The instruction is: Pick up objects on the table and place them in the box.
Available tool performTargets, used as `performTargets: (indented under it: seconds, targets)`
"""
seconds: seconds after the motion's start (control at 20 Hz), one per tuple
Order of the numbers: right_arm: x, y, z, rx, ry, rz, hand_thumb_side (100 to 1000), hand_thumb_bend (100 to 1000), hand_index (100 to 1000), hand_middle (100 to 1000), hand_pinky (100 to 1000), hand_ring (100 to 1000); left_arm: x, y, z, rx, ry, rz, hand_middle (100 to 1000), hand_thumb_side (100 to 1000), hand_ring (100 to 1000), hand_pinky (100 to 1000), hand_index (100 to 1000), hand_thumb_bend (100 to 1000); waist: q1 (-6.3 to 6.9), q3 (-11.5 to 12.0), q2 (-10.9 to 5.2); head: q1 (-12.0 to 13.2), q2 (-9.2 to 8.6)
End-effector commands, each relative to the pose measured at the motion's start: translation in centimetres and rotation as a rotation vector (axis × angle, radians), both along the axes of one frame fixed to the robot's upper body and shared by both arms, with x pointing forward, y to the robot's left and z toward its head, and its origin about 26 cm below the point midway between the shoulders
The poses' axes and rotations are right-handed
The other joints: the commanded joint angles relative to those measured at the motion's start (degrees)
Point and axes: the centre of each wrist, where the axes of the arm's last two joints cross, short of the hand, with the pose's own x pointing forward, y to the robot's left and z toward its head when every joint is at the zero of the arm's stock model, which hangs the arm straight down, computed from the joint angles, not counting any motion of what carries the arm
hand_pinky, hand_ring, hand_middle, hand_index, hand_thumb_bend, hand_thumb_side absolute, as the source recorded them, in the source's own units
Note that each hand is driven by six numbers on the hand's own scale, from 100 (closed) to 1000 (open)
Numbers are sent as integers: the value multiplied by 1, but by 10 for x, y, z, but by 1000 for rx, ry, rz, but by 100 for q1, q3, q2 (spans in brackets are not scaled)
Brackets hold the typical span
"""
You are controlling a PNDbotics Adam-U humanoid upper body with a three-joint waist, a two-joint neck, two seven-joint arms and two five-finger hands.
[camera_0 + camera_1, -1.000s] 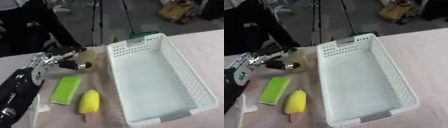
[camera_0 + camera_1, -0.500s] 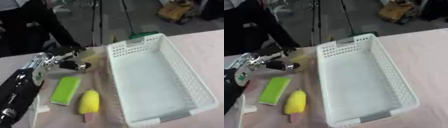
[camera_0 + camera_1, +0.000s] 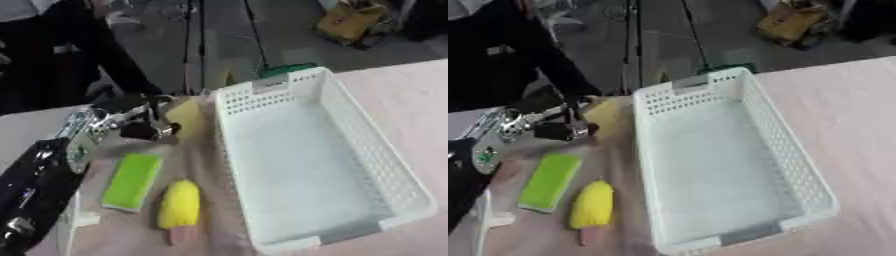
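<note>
Biggest thing here is the white box [image 3: 306,165], slotted walls, nothing in it yet, sitting mid-counter [image 3: 411,100]. Left of it the left hand [image 3: 144,127] is up near the far corner, fingers curled, right against a pale yellow thing [image 3: 185,114]; honestly can't tell if it's actually pinching it. The right hand isn't in either view. Closer in, a flat green block [image 3: 131,181] lies just beside a yellow popsicle-shaped toy [image 3: 179,205] with a pinkish stick. The green one looks light and spongy, so I'd take it across its short sides; the toy looks smooth and rounded, maybe slippery, so grab the fat middle. The right eye shows more of the pale yellow thing; the left eye shows more arm.
</note>
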Motion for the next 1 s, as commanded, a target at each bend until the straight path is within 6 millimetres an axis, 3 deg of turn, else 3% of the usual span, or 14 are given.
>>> performTargets:
  seconds: [0.05, 1.0]
  targets:
    - [-4, -1, 7, -10, -30, -5, 1000, 100, 626, 689, 834, 834, 0, -1, 2, -21, -26, -1, 545, 848, 558, 718, 791, 361, -61, -5, -149, -7, -3]
    - [-6, -4, 2, 14, -8, -32, 1000, 100, 623, 685, 833, 833, -4, -6, 15, -156, -169, -41, 421, 677, 415, 567, 672, 197, -96, 66, -325, -85, 78]
